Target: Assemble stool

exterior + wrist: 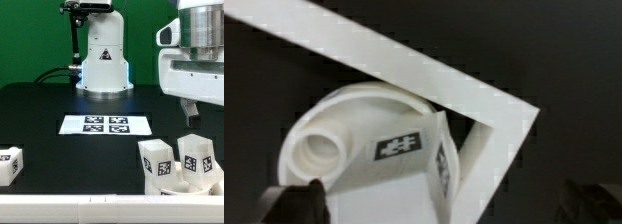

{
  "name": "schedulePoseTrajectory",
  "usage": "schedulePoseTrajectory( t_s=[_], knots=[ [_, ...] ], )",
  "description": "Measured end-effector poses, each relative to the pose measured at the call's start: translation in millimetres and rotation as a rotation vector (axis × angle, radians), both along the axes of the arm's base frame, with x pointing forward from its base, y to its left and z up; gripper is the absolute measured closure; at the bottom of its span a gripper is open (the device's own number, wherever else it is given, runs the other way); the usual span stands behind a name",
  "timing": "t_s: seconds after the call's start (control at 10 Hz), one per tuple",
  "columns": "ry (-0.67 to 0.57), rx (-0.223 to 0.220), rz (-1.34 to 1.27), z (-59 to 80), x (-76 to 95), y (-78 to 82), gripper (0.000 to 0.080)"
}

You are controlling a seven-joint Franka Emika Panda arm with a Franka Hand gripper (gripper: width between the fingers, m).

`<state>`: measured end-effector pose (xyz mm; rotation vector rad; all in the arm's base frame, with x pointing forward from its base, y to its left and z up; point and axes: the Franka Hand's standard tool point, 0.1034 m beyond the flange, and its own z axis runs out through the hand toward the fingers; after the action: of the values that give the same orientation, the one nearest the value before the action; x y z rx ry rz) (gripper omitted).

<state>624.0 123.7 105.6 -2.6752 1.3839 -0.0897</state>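
Observation:
The white round stool seat (186,186) lies at the exterior view's lower right, with two white tagged legs standing upright on it, one on the left (156,160) and one on the right (196,156). A third leg (9,164) lies apart at the far left. My gripper (190,108) hangs open just above the right-hand leg. In the wrist view the seat (375,120) shows a round hole and a tag, with a leg's edge (445,175) beside it. My gripper (445,206) is open, and its dark fingertips (299,202) straddle the seat without touching it.
The marker board (105,125) lies flat mid-table. The robot base (104,60) stands at the back with a cable to its left. A white L-shaped rail (402,62) runs past the seat, which sits in its corner. A white strip (90,208) borders the table front.

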Motion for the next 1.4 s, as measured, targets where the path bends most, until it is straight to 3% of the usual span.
schedulePoseTrajectory(
  t_s=[0.3, 0.7, 0.9, 1.0, 1.4],
  knots=[
    [0.002, -0.08, 0.643, 1.6, 2.3, -5.3, 0.0151],
    [-0.012, -0.118, 0.883, 1.1, 4.3, -10.5, 0.0151],
    [-0.012, -0.176, 1.228, -3.5, 6.3, -9.7, 0.0151],
    [-0.029, -0.197, 1.318, -5.3, 6.4, -7.6, 0.0151],
    [-0.017, -0.202, 1.338, -11.2, 4.5, -10.3, 0.0151]
  ],
)
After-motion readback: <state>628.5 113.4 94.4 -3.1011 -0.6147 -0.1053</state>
